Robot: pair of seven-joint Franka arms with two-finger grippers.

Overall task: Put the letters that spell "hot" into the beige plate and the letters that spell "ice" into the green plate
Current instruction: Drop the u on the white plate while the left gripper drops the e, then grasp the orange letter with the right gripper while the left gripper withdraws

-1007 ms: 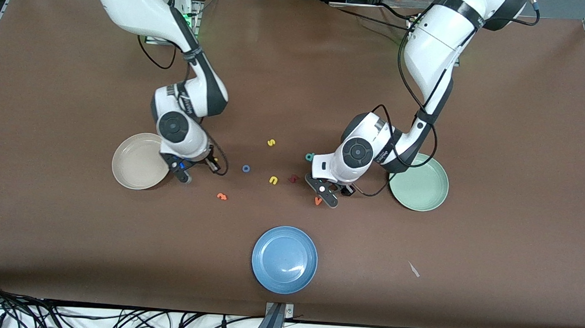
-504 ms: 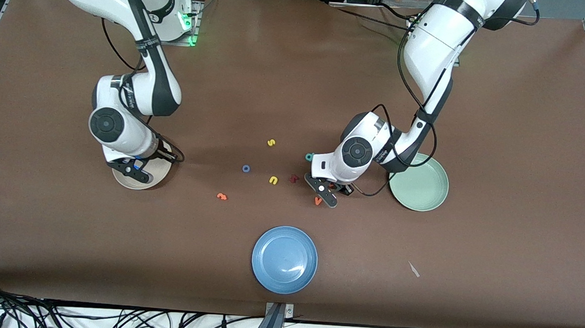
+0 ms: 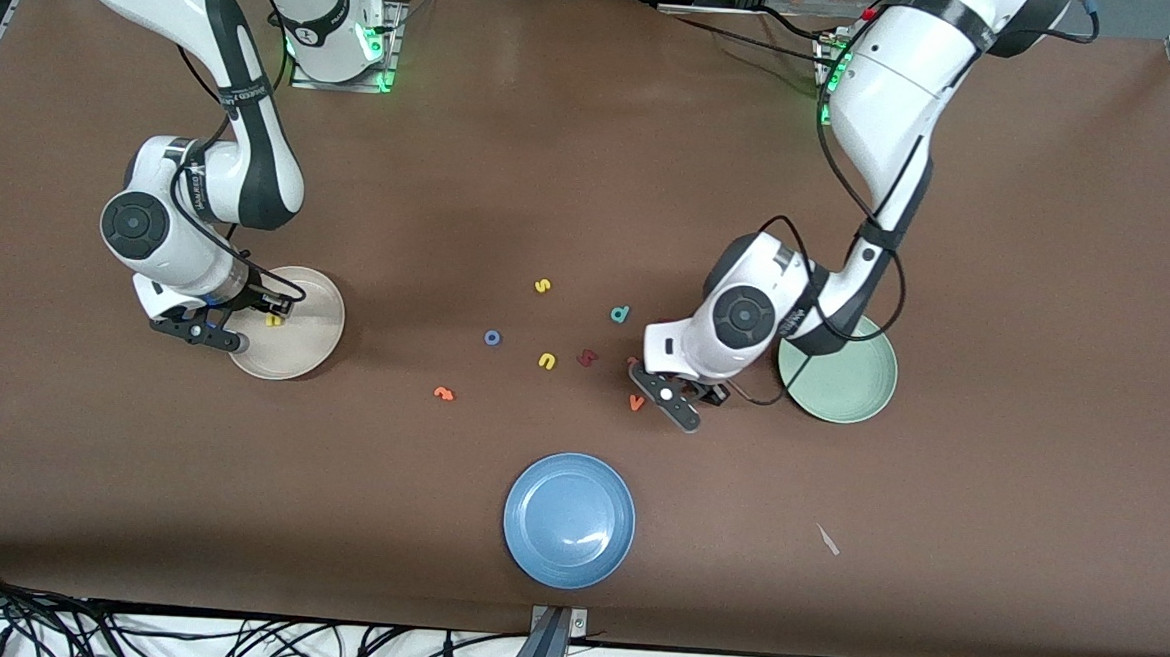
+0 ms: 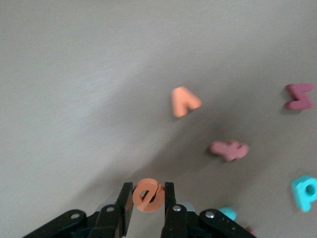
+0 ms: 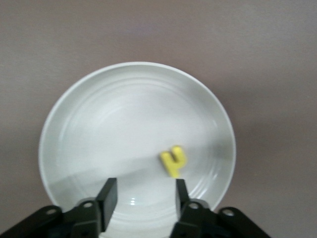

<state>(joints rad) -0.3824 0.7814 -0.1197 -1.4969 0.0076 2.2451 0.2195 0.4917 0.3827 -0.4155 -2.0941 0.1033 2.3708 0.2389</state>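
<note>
My left gripper (image 3: 679, 408) (image 4: 147, 198) is shut on the orange e (image 4: 147, 195), just above the table beside the orange v (image 3: 636, 402) (image 4: 184, 101). The green plate (image 3: 853, 383) lies toward the left arm's end. My right gripper (image 3: 206, 334) (image 5: 142, 198) hangs open over the rim of the beige plate (image 3: 293, 358) (image 5: 74, 124), where the yellow h (image 3: 273, 320) (image 5: 174, 160) lies. The blue o (image 3: 492, 338) and orange t (image 3: 443, 393) lie on the table between the plates. A teal piece (image 4: 228, 213) shows partly past my left fingers.
A blue plate (image 3: 569, 519) sits nearest the front camera. Loose letters lie mid-table: yellow s (image 3: 542, 285), yellow u (image 3: 546, 361), teal d (image 3: 620, 314) (image 4: 303, 192), a dark red letter (image 3: 586, 358) (image 4: 299, 96), a reddish t-like letter (image 4: 229, 149).
The right arm swung from the table's middle to the beige plate and its fingers opened; the yellow h now lies in the plate. The left gripper closed on the orange e and shifted toward the green plate.
</note>
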